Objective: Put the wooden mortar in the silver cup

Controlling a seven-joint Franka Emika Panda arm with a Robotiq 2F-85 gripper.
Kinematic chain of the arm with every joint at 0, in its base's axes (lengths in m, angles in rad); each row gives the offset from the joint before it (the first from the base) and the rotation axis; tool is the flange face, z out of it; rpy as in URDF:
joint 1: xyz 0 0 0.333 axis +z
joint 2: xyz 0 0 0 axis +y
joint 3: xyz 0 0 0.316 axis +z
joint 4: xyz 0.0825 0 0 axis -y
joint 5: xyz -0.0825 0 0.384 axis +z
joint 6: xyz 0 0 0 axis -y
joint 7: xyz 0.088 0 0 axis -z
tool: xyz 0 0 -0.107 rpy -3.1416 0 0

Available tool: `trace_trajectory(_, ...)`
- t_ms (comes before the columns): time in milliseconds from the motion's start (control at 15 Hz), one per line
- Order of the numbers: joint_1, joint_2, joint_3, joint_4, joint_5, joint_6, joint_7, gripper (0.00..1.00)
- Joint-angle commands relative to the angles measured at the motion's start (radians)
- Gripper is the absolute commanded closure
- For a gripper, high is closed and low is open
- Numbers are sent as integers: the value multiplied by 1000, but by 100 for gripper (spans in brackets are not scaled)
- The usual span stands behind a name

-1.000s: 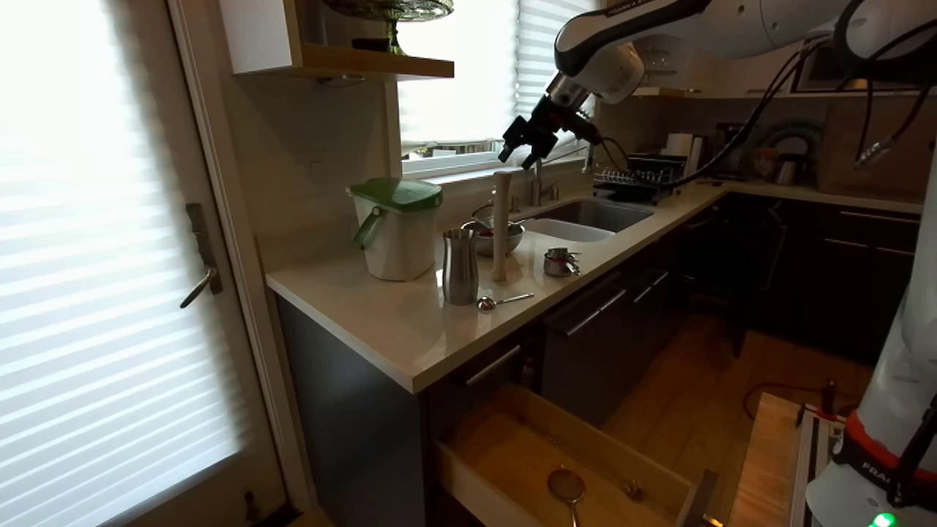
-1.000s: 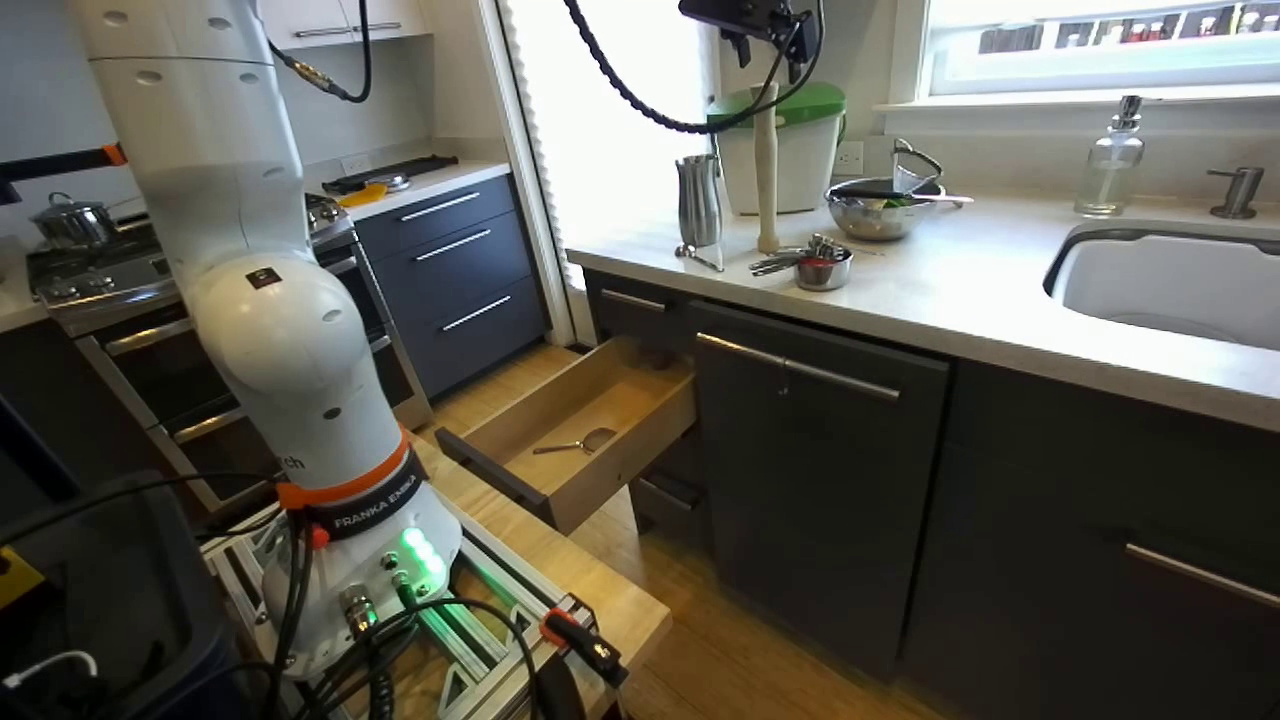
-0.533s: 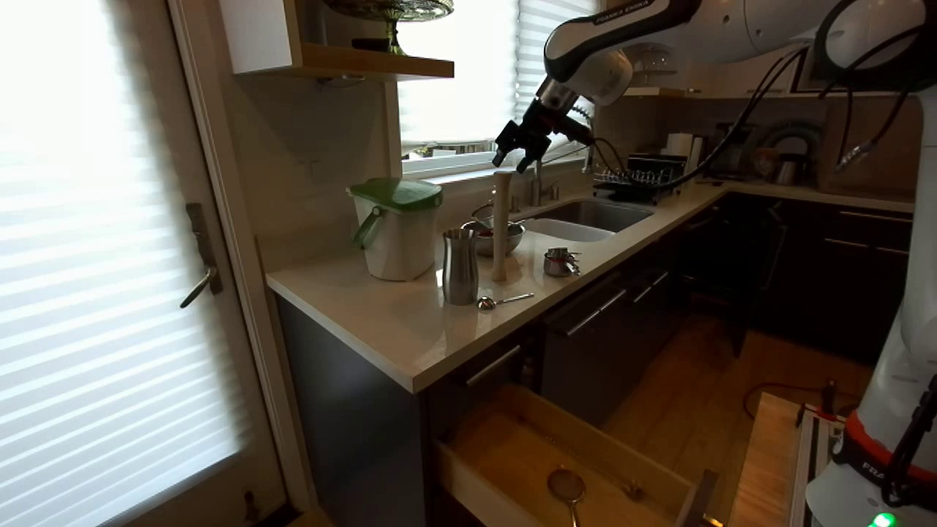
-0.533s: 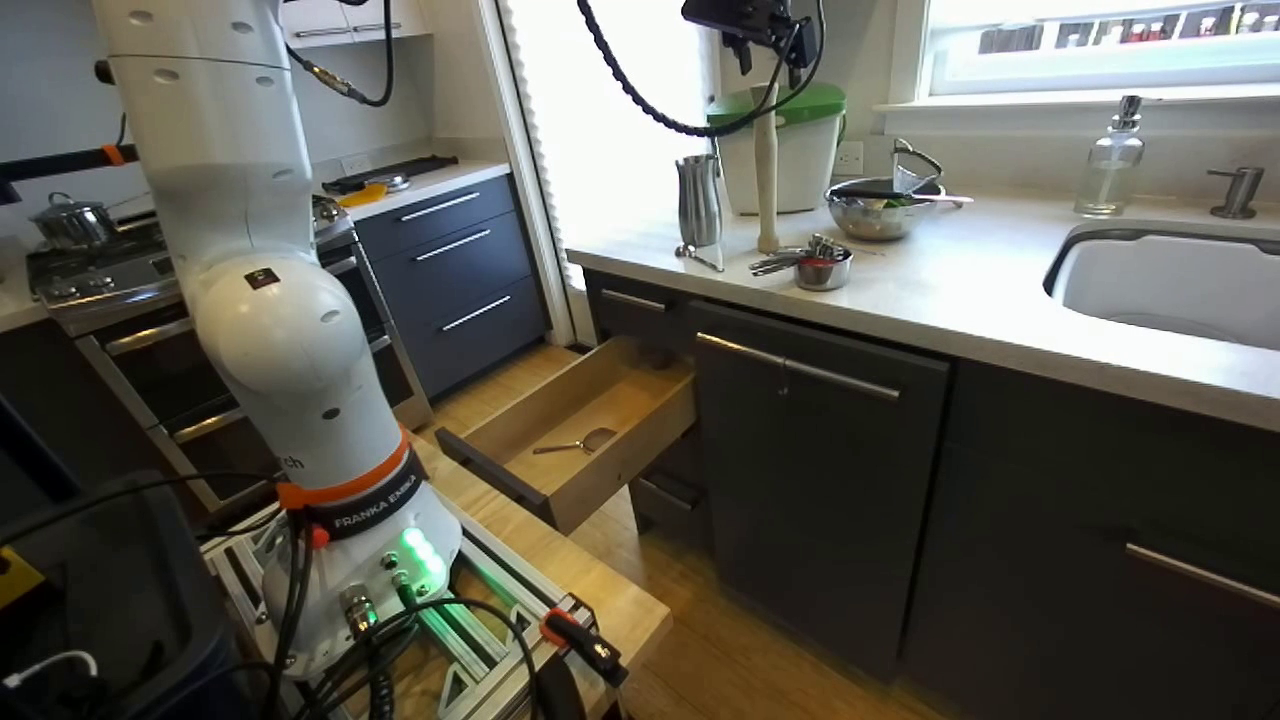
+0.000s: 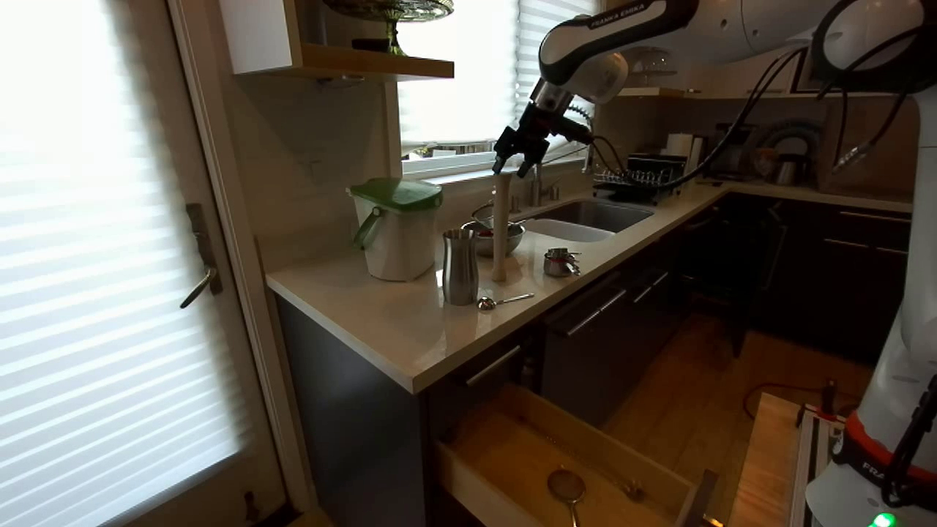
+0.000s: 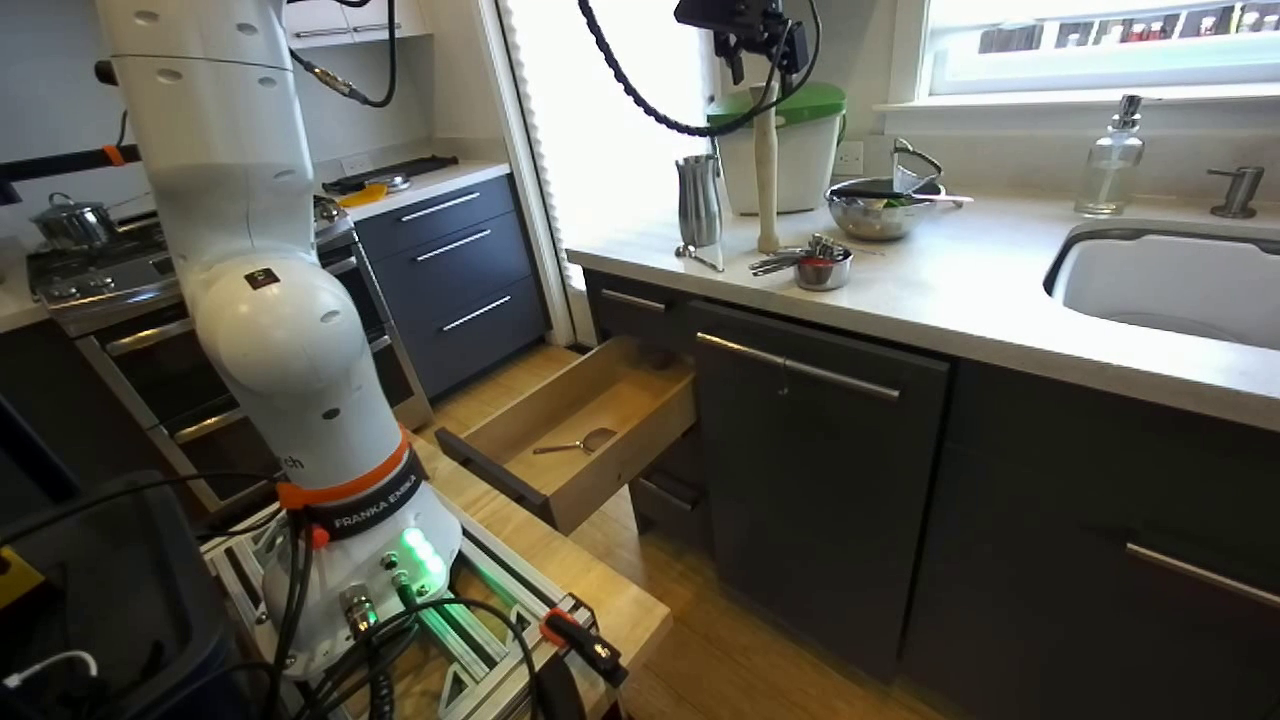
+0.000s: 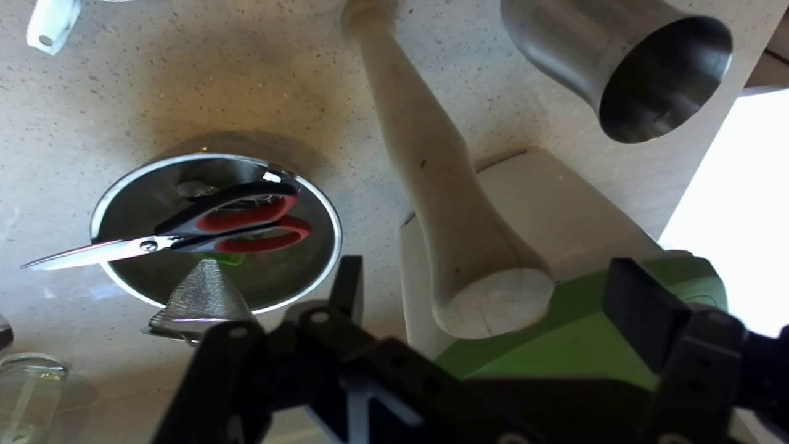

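The wooden mortar [image 5: 500,230], a long pale stick, stands upright on the counter in both exterior views [image 6: 766,185]. The silver cup [image 5: 460,269], shiny and waisted, stands upright beside it, and also shows in an exterior view [image 6: 699,203]. My gripper [image 5: 510,173] is open and empty at the mortar's top end, pointing down. In the wrist view the mortar [image 7: 431,166] rises toward the camera, its round top end between the spread fingers [image 7: 485,271], with gaps on both sides. The cup [image 7: 576,46] shows its open mouth at the upper right.
A white bin with a green lid [image 5: 399,227] stands behind the cup. A metal bowl [image 7: 283,287] holding scissors [image 7: 240,222] and a strainer is beside the mortar. Measuring cups [image 6: 823,270] and a scoop [image 5: 487,302] lie near the counter edge. A drawer [image 6: 580,430] is open below.
My gripper has moved a little down and slightly toward the mortar's top end. The fingers stay open. The mortar and the cup have not moved.
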Motion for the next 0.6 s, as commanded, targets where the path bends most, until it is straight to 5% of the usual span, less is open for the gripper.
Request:
trace_trajectory(0, -17, 29, 24, 26, 13, -5, 1, 0)
trace_trajectory(200, -14, 38, 30, 30, 0, 7, 5, 0)
trace_trajectory(533, -15, 38, 30, 37, -19, 1, 11, 51)
